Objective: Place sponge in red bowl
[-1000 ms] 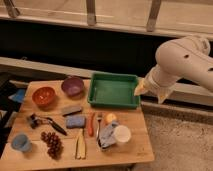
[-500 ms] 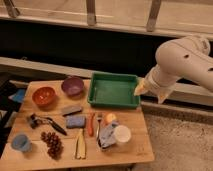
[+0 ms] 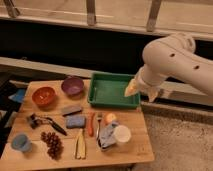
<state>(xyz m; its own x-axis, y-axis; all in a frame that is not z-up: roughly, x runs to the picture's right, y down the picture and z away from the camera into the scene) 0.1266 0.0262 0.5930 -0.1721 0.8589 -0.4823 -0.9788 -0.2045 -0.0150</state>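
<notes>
While the smooth, rounded white arm (image 3: 170, 55) curves down from the right, its gripper (image 3: 134, 89) hangs over the right rim of the shallow rectangular green tray (image 3: 107, 92), and the gripper is partly open. The sponge (image 3: 76, 121), a soft-looking blue rectangular block, lies flat near the middle of the wooden table (image 3: 131, 120), just in front of a grey slab (image 3: 71, 109) and well apart from the gripper. The round red bowl (image 3: 43, 96) sits toward the table's back left, beside a round purple bowl (image 3: 73, 85).
</notes>
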